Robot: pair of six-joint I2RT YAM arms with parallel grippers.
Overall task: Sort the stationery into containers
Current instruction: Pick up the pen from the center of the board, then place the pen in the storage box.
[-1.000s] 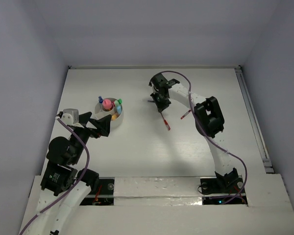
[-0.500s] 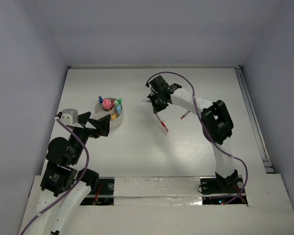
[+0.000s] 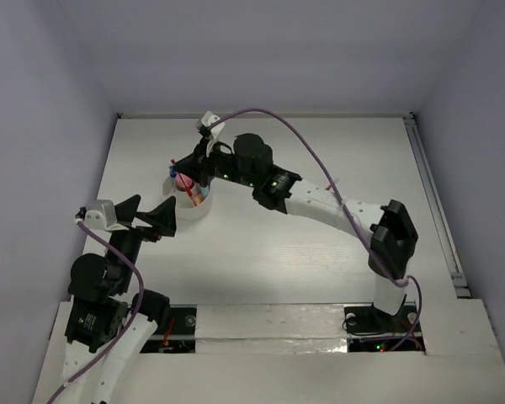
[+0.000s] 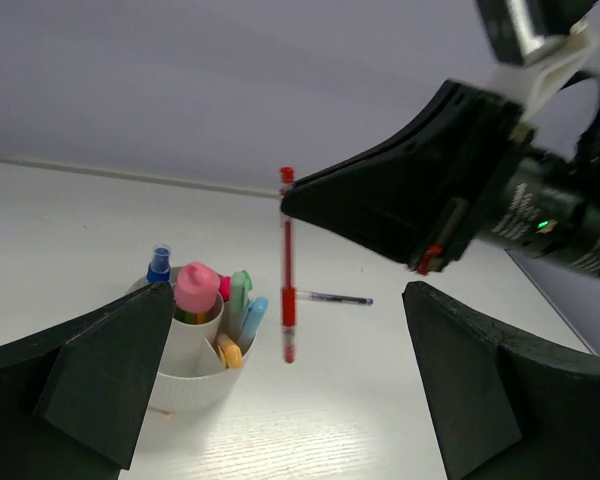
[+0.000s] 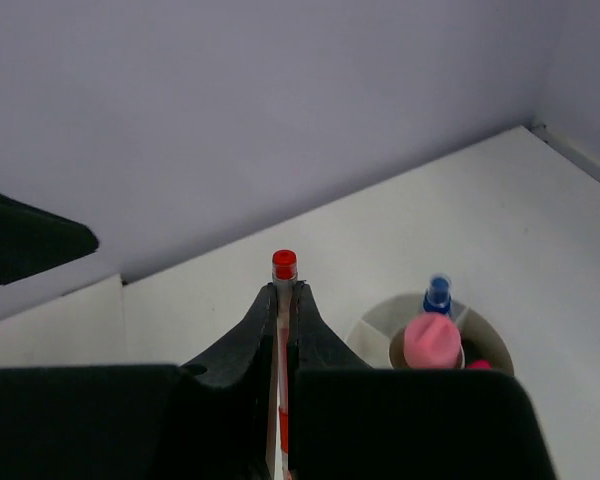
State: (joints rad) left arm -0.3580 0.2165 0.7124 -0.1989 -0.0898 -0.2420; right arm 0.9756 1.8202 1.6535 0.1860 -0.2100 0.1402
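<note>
My right gripper (image 3: 194,172) is shut on a thin red pen (image 4: 288,290) and holds it upright in the air, just right of the white cup (image 4: 185,375). The pen's red cap sticks out above the fingertips in the right wrist view (image 5: 284,266). The cup (image 5: 380,330) holds a pink marker (image 4: 197,288), a blue-white marker (image 4: 160,263), a green marker (image 4: 240,292), a light-blue item (image 4: 252,315) and an orange marker (image 4: 228,350). A thin black pen (image 4: 335,297) lies on the table behind the red pen. My left gripper (image 3: 147,215) is open and empty, just near-left of the cup.
The right arm (image 3: 320,198) stretches across the middle of the table from its base at the near right. Walls close in the table on the left, far and right sides. The near edge is a raised white ledge (image 3: 269,320).
My right gripper has swung left from the table's middle to the cup, carrying the red pen. My left gripper has drawn back a little toward the near left.
</note>
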